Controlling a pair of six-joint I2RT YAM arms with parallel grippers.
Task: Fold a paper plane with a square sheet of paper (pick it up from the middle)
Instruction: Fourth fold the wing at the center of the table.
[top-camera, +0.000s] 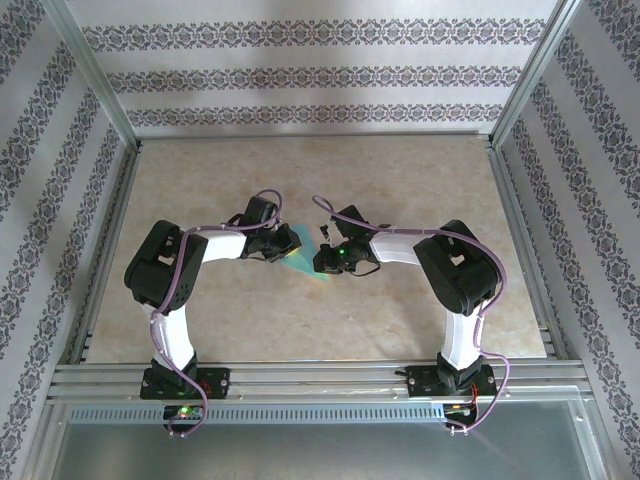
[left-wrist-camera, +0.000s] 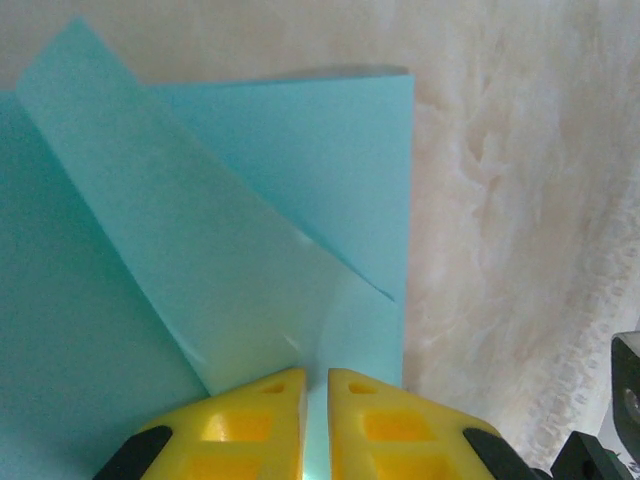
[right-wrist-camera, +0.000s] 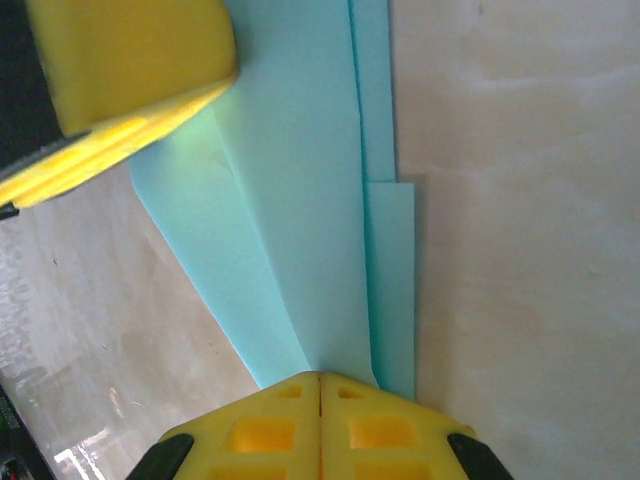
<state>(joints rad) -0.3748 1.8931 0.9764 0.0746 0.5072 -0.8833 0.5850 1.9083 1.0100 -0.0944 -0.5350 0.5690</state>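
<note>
Mid-table, angled inward — L gripper (left-wrist-camera: 317, 378) part open & R gripper (right-wrist-camera: 320, 380) pinches paper (right-wrist-camera: 300, 200)

This is a robot test cell in a lab. A left arm (top-camera: 176, 335) and a right arm (top-camera: 458, 340) are bolted to an aluminium rail (top-camera: 320, 376) at the edge of a beige marble-look table (top-camera: 300, 320), boxed in by metal posts (top-camera: 93, 72) and patterned wallpaper panels (top-camera: 320, 75).
</note>
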